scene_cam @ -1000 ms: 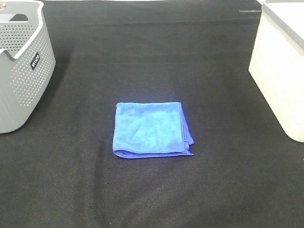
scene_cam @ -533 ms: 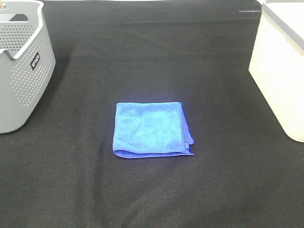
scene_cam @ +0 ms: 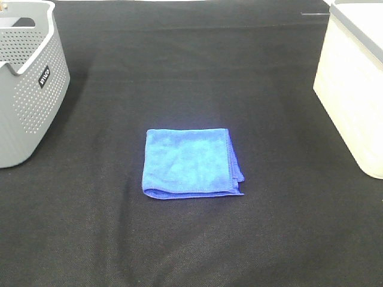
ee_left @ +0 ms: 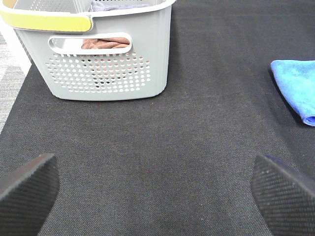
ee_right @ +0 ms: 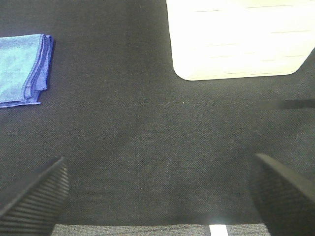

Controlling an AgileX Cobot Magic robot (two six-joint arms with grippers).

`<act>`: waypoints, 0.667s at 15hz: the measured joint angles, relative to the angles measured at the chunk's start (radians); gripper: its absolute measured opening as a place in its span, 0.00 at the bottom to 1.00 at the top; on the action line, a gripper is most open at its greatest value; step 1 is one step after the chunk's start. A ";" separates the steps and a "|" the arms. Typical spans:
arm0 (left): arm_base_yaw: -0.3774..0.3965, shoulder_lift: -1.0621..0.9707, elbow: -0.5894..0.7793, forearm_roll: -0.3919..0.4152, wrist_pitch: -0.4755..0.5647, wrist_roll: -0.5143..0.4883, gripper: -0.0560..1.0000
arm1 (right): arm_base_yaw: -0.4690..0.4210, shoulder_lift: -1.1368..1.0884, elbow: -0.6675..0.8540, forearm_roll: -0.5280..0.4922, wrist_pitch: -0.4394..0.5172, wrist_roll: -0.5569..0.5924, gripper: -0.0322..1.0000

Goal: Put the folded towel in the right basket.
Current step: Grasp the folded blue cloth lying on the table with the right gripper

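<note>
Blue folded microfibre towel (scene_cam: 191, 162) lies flat in the middle of the black cloth-covered table (scene_cam: 191, 66), between a grey perforated plastic basket (scene_cam: 27, 89) and the cream rectangular right basket (scene_cam: 353, 89). Both the left pincer (ee_left: 155, 194) and right pincer (ee_right: 157, 191) gape wide and hold nothing, each well apart from the towel.

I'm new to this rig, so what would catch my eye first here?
A bright blue folded towel lies in the middle of the black table cover, between a grey perforated basket at the left edge and a cream basket at the right. The left gripper and right gripper are both open, clear of the towel.
</note>
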 joint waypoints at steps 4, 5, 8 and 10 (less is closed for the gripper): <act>0.000 0.000 0.000 0.000 0.000 0.000 0.99 | 0.000 0.000 0.000 0.000 0.000 0.000 0.97; 0.000 0.000 0.000 0.000 0.000 0.000 0.99 | 0.000 0.000 0.000 0.000 0.000 0.000 0.97; 0.000 0.000 0.000 0.000 0.000 0.000 0.99 | 0.000 0.000 0.000 0.000 0.000 0.000 0.97; 0.000 0.000 0.000 0.000 0.000 0.000 0.99 | 0.000 0.000 0.000 0.000 0.000 0.000 0.97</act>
